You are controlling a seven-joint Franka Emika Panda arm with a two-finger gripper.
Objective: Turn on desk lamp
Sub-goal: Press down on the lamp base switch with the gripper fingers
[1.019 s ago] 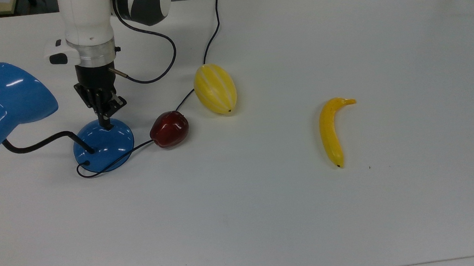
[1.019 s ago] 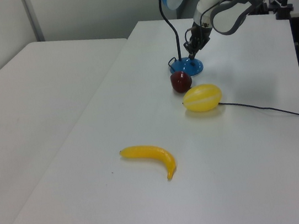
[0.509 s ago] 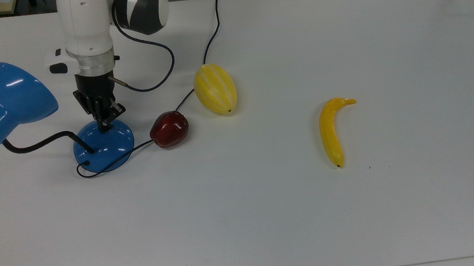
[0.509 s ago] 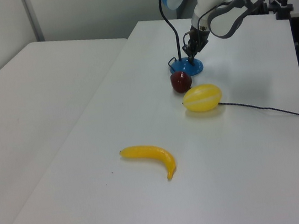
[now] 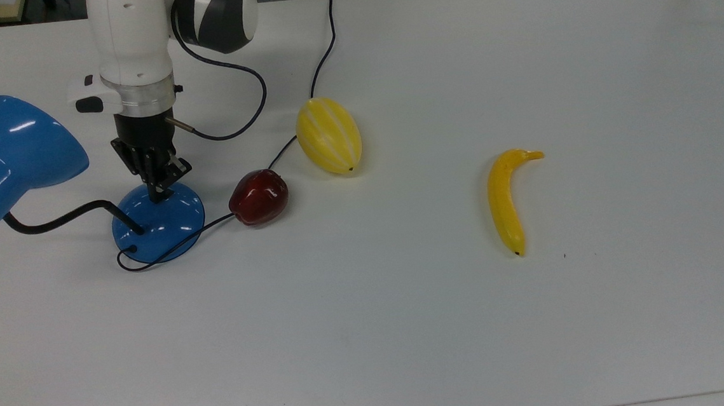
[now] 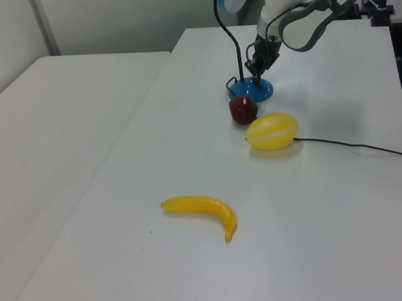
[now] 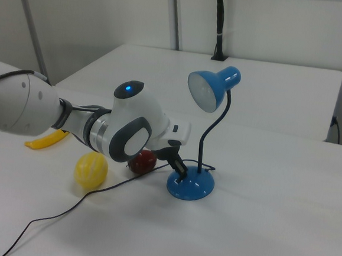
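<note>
There, at the left of the top view, the desk lamp (image 5: 158,220) stood on the white table (image 5: 409,327), its shade up toward the frame's left edge. The gripper (image 5: 157,193) pointed down with its fingers pressed together, tips on the lamp's domed base. A red apple (image 5: 259,196), yellow melon (image 5: 328,135) and banana (image 5: 506,200) lay rightward.

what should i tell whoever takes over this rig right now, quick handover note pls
Gripper: fingers together, tip down on the top of the desk lamp base, near its far edge in the top view.
Lamp: at the top view's left, shade not visibly lit in the right view.
Nearby: red apple against the cord, yellow melon, banana farther off.
Done: reached the base.
Left: press the switch, confirm light, withdraw.
</note>
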